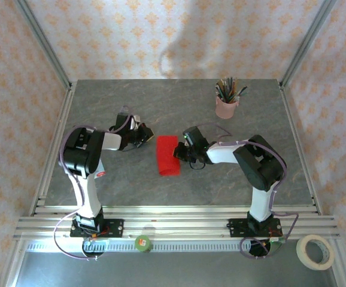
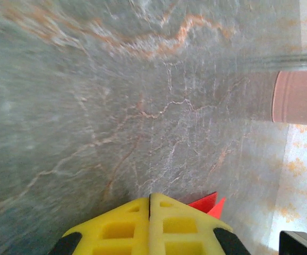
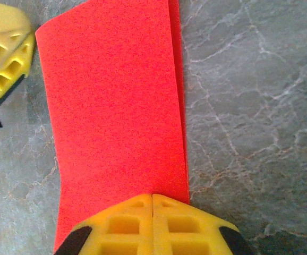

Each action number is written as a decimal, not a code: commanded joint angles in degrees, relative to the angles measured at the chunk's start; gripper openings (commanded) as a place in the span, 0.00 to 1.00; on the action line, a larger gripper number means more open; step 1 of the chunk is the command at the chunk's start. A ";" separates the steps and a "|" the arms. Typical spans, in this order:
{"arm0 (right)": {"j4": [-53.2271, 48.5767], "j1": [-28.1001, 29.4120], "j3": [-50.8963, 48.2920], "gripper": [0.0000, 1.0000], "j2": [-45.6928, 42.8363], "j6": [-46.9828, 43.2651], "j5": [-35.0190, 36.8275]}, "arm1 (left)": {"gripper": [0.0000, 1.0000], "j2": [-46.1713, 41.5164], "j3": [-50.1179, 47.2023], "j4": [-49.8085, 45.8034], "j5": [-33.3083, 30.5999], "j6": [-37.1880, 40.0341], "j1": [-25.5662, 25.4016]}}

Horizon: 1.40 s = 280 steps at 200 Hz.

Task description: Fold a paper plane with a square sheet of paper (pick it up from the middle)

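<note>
A robotics laboratory test cell is indicated. A grey marble-look tabletop (image 1: pixel 161 101) is enclosed by an aluminium profile frame (image 1: pixel 44 48) and by wall panels (image 1: pixel 119 36) papered in an orange floral pattern. The left arm (image 1: pixel 86 173) and the right arm (image 1: pixel 260 173) are bolted to slotted aluminium rails (image 1: pixel 179 226). Cables (image 1: pixel 60 239) are left exposed, and a masking tape roll (image 1: pixel 315 251) is kept at the near edge.

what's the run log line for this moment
red paper: folded double, flat on table | left gripper: shut, by paper's corner | right gripper: shut, tips over paper's edge | plane: not yet formed
</note>
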 commanded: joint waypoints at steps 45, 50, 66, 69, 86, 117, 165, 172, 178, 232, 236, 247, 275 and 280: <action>-18.93 -1.05 -5.05 0.00 8.64 -1.53 13.57 | 0.00 -18.41 -10.31 -6.40 -1.51 -2.38 -8.63; -18.86 -1.07 -5.05 0.00 8.66 -1.52 13.58 | 0.00 -18.86 -10.89 -6.56 -1.57 -2.96 -9.74; -19.08 -1.04 -5.05 0.00 8.71 -1.74 13.67 | 0.00 -19.52 -12.42 -6.77 -1.97 -4.22 -12.46; -19.12 -1.06 -5.05 0.00 8.75 -1.69 13.67 | 0.00 -19.65 -12.50 -6.89 -2.07 -4.32 -12.92; -19.19 -1.07 -4.88 0.00 8.76 -1.80 13.67 | 0.00 -19.18 -12.71 -8.03 -2.97 -3.86 -14.00; -19.91 -1.02 -4.53 0.00 8.52 -2.12 14.25 | 0.00 -17.64 -14.38 -8.45 -3.44 -3.63 -14.20; -20.20 -1.07 -4.18 0.00 8.55 -1.94 14.81 | 0.00 -15.49 -15.48 -10.72 -3.13 -2.02 -14.22; -20.27 -1.06 -4.17 0.00 8.55 -2.03 14.77 | 0.00 -15.28 -15.43 -11.60 -3.38 -1.61 -14.17; -20.42 -1.02 -4.10 0.00 8.50 -1.98 14.82 | 0.00 -15.12 -15.33 -12.46 -3.64 -1.12 -14.22; -20.24 -1.07 -4.35 0.00 8.75 -1.78 15.14 | 0.00 -17.61 -17.64 -20.97 -12.92 0.49 -12.92; -20.27 -1.07 -4.35 0.00 8.82 -1.72 15.05 | 0.00 -18.22 -18.04 -21.17 -13.26 0.46 -12.69; -20.14 -1.07 -4.35 0.00 8.90 -1.85 15.02 | 0.00 -20.04 -18.82 -21.72 -13.46 0.46 -12.23; -20.18 -1.07 -4.39 0.00 9.00 -2.12 15.17 | 0.00 -25.59 -18.55 -20.88 -11.20 0.28 -12.28; -20.14 -1.08 -4.44 0.00 9.02 -2.07 15.17 | 0.00 -26.28 -18.32 -20.02 -10.23 -0.15 -12.41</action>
